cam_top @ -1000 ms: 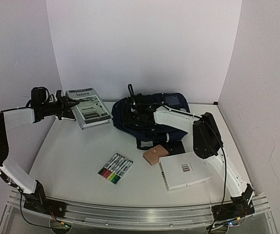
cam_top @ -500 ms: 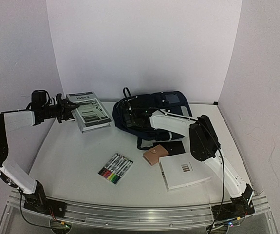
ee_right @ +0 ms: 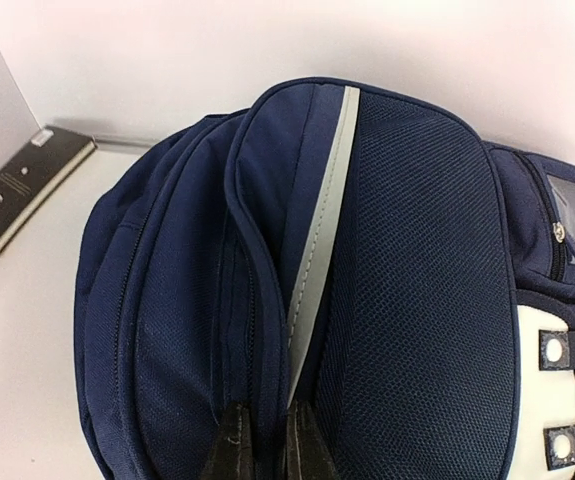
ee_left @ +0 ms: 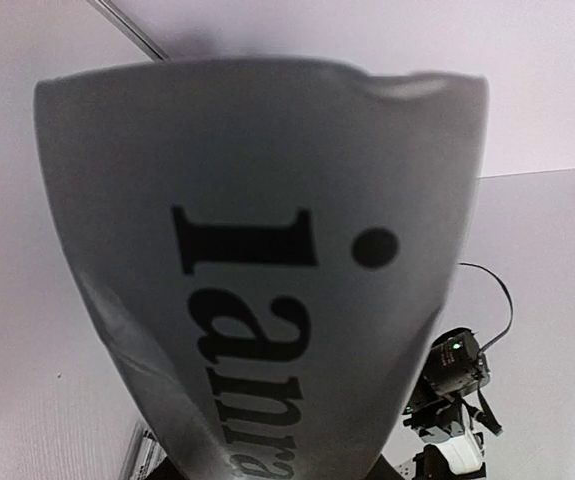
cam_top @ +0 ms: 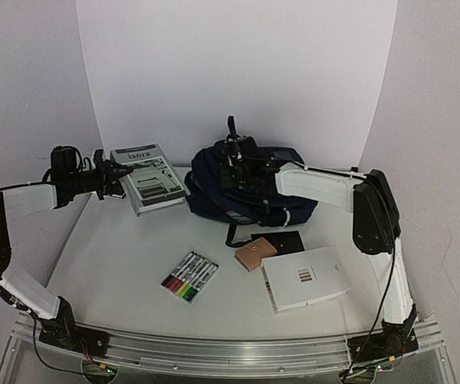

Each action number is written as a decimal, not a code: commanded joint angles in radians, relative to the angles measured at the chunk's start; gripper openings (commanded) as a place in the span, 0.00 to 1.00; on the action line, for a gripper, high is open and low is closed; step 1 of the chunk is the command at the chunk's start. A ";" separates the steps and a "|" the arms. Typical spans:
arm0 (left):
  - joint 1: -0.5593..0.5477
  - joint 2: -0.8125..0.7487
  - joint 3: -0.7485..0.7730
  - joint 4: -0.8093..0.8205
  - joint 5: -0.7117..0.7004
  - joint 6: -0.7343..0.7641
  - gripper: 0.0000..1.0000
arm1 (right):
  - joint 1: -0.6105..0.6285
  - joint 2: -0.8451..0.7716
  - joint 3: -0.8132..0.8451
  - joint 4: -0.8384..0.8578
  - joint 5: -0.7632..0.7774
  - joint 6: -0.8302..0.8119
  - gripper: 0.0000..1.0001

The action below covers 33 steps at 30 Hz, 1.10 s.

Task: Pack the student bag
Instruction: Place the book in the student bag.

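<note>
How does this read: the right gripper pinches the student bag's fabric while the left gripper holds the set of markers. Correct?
Not quite. The left gripper grips the grey book, not the markers, which lie on the table; the top external view shows it. The right gripper does pinch the fabric of the student bag.

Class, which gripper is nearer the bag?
Right. The right gripper pinches a fold of the bag; the left gripper is at the book, apart from the bag.

grey book (cam_top: 146, 178), marker pack (cam_top: 190, 277), tan wallet (cam_top: 255, 254), white notebook (cam_top: 304, 278)
</note>
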 commanded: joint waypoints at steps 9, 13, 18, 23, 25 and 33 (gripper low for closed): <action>-0.131 0.083 0.042 0.152 -0.014 -0.049 0.29 | -0.010 -0.366 -0.263 0.422 -0.192 0.130 0.00; -0.161 0.146 0.067 0.210 -0.012 -0.081 0.28 | -0.015 -0.383 -0.277 0.440 -0.261 0.148 0.00; -0.215 0.279 0.157 0.251 -0.014 -0.097 0.28 | -0.015 -0.394 -0.298 0.476 -0.317 0.179 0.00; -0.262 0.437 0.286 0.275 -0.050 -0.090 0.27 | -0.015 -0.390 -0.285 0.493 -0.363 0.201 0.00; -0.283 0.497 0.350 0.270 -0.069 -0.083 0.27 | -0.014 -0.391 -0.286 0.495 -0.369 0.204 0.00; -0.370 0.723 0.577 0.290 -0.172 -0.069 0.28 | -0.014 -0.396 -0.296 0.499 -0.397 0.220 0.00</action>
